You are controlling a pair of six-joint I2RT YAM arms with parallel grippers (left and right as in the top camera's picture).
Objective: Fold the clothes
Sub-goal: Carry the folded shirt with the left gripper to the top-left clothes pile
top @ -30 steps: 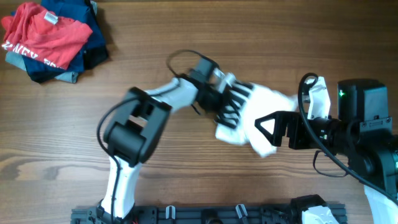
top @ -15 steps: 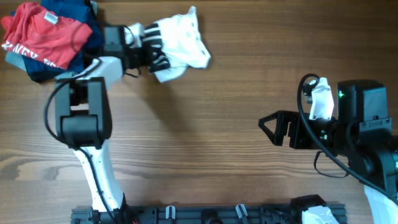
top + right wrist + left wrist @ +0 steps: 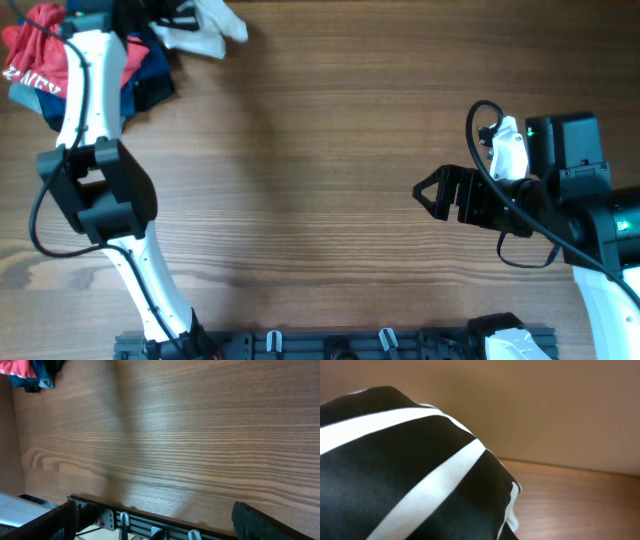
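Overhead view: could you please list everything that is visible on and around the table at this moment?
white shirt: one, white with a black-striped part, bunched at top left, beside the pile
red T-shirt: one, red with white print, on the pile in the top left corner
navy garments: count unclear, dark blue, under the red T-shirt
table: one, brown wood
rail: one, black, along the bottom edge
left hand: one, dark, shut on the white shirt
right hand: one, black, open, over bare table at right

One white shirt (image 3: pixel 208 27) showing, one red T-shirt (image 3: pixel 42 47) lying, one navy pile (image 3: pixel 153 85) sitting beneath, two robot arms (image 3: pixel 100 195) reaching over one table (image 3: pixel 320 150).
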